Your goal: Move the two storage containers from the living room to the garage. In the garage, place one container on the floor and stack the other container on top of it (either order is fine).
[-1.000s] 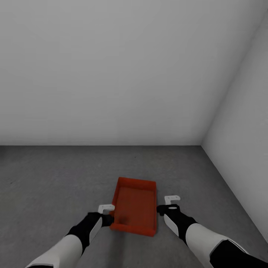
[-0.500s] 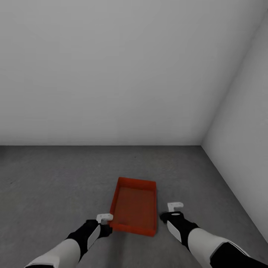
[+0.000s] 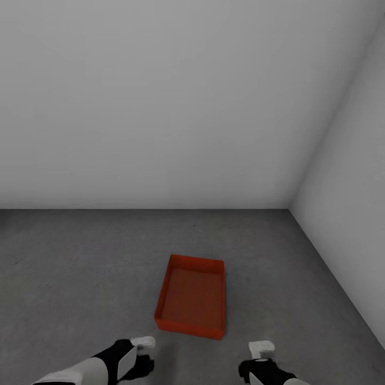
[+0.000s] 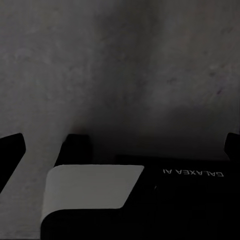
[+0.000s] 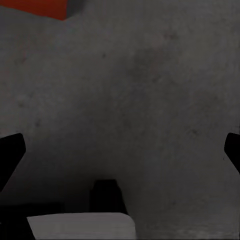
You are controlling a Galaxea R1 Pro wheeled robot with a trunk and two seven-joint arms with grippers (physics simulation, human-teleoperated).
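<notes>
A: Start at the hands. What are the two grippers doing?

B: In the left wrist view the left gripper (image 4: pixel 120 142) has its dark fingertips (image 4: pixel 11 150) far apart at the two edges of the picture, so the jaws are spread wide with nothing between them but grey floor (image 4: pixel 120 65). The right gripper (image 5: pixel 120 145) reads the same way in its own wrist view: tips at either edge, jaws wide, holding nothing.

A: And how are the arms posed?

B: From the head view both are low at the bottom of the picture, one on each side, reaching forward and down. The left gripper (image 3: pixel 140 345) shows a white piece over a black wrist and white forearm; the right gripper (image 3: pixel 261 350) is mostly cut off by the bottom edge.

A: How many containers do you count?

B: One orange-red storage container (image 3: pixel 191 302). It sits flat and open-topped on the dark concrete floor (image 3: pixel 80 267) of the garage, ahead of the grippers and between them, touching neither. A corner of it (image 5: pixel 35 7) shows in the right wrist view.

A: Anything else?

B: Two plain white walls (image 3: pixel 160 107) meet in a corner at the right. The container's inside looks empty.
</notes>
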